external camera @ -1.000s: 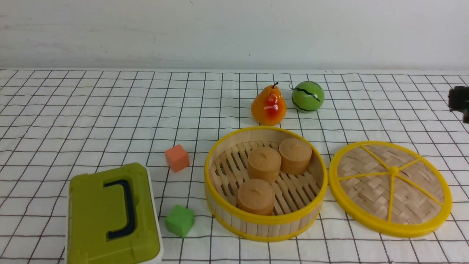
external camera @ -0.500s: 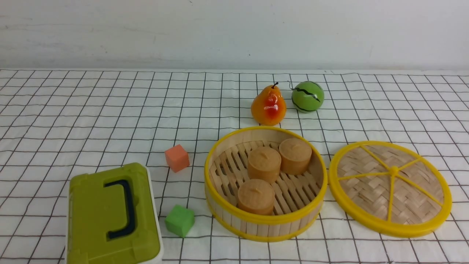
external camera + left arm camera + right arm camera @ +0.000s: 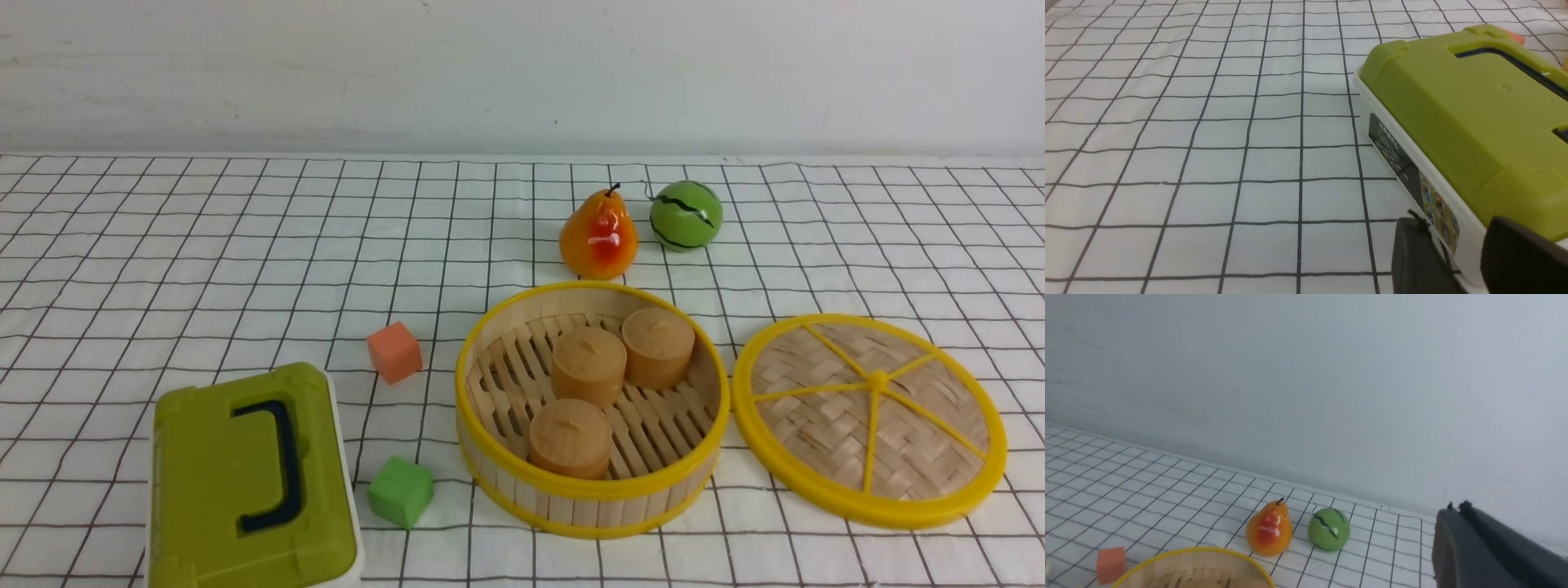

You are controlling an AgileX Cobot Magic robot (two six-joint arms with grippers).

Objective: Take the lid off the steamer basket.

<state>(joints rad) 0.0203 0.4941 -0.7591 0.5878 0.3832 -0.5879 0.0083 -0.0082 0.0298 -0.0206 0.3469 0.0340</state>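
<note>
The steamer basket (image 3: 589, 500) stands uncovered at the centre front of the checked cloth, with three tan round buns (image 3: 588, 365) on its slatted floor. The lid (image 3: 816, 425), woven bamboo with a yellow rim and spokes, lies flat on the cloth just right of the basket, a small gap apart. Neither arm shows in the front view. In the right wrist view my right gripper (image 3: 1455, 508) is shut and empty, raised and facing the back wall, with the basket's rim (image 3: 1192, 552) low in that view. My left gripper (image 3: 1453, 249) is open and empty, close beside the olive-green box (image 3: 1466, 114).
An olive-green box (image 3: 245, 482) with a dark handle sits at the front left. An orange cube (image 3: 394, 351) and a green cube (image 3: 400, 491) lie between it and the basket. A pear (image 3: 598, 237) and a green ball (image 3: 686, 214) stand behind the basket.
A dark part of the right gripper at the front view's right edge one second ago has left that view. The basket, lid and other objects have not moved.
</note>
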